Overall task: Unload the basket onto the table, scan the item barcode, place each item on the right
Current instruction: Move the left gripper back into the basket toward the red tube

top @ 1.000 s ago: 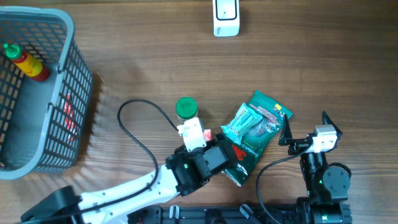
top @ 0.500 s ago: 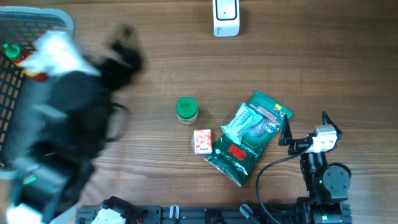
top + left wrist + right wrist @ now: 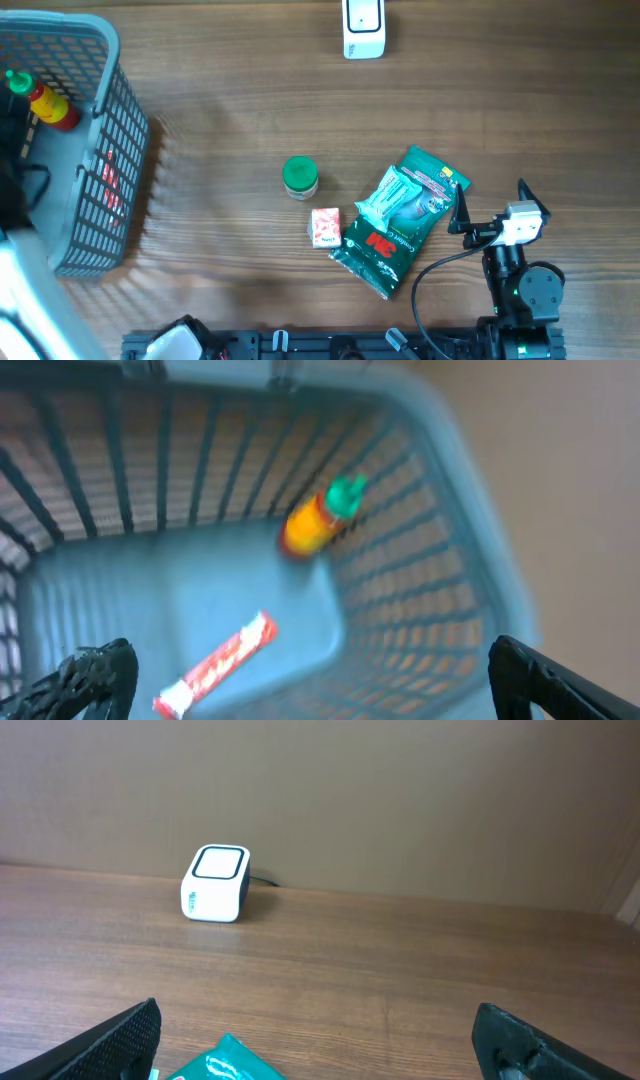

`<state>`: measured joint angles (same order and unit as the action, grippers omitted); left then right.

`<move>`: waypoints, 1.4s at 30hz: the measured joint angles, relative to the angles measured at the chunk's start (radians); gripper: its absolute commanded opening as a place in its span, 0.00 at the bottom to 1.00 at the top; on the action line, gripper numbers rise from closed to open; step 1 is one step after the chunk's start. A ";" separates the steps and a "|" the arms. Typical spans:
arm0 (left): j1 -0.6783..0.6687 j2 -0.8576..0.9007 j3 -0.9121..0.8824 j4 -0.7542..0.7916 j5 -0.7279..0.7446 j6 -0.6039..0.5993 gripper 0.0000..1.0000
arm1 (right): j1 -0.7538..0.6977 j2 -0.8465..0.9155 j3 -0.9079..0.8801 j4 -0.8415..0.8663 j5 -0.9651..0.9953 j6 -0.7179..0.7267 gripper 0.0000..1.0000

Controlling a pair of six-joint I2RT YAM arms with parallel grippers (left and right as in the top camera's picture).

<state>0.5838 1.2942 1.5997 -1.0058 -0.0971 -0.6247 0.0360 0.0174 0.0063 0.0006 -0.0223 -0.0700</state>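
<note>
In the overhead view the grey plastic lattice basket [image 3: 128,150] stands at the upper left, holding the red sauce bottle with green cap [image 3: 42,100] and a red-and-white flat tube [image 3: 215,665]. The white cube scanner [image 3: 363,28] sits at the top centre. Near the middle is the green-lidded round jar [image 3: 300,176], with the small red-and-white carton [image 3: 325,227] just lower right of it. Right of the carton is the dark green plastic pouch [image 3: 378,252], and the teal packet [image 3: 405,198] lies on it.

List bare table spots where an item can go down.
Bare wood: the wide stretch between the basket and the green-lidded jar; the band between the scanner and the green packet; the far corner to the right of the scanner. Crowded: jar, small red box and packet cluster mid-table.
</note>
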 measured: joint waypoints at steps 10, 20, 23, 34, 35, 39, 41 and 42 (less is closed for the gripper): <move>0.058 0.392 -0.002 -0.114 0.201 0.188 1.00 | 0.000 0.000 0.000 0.000 0.000 0.000 1.00; 0.058 0.615 -0.007 -0.177 0.210 0.273 1.00 | 0.000 0.000 0.000 0.000 0.000 0.000 1.00; 0.058 0.654 -0.011 -0.181 0.211 0.281 1.00 | 0.000 0.000 0.000 0.000 0.000 0.000 1.00; 0.058 0.748 -0.023 -0.176 0.210 0.285 1.00 | 0.000 0.000 0.000 0.000 0.000 0.000 1.00; 0.058 0.750 -0.023 -0.173 0.205 0.285 1.00 | 0.000 0.000 0.000 0.000 0.000 0.000 1.00; 0.058 0.752 -0.023 -0.172 0.138 0.291 1.00 | 0.000 0.000 0.000 0.000 0.000 0.000 1.00; 0.058 0.752 -0.023 -0.175 0.087 0.291 1.00 | 0.000 0.000 0.000 0.000 0.000 0.000 1.00; 0.058 0.752 -0.023 -0.177 0.062 0.291 1.00 | 0.000 0.000 0.000 0.000 0.000 0.000 1.00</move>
<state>0.6418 2.0457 1.5772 -1.1828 -0.0353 -0.3340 0.0360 0.0174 0.0059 0.0006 -0.0223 -0.0700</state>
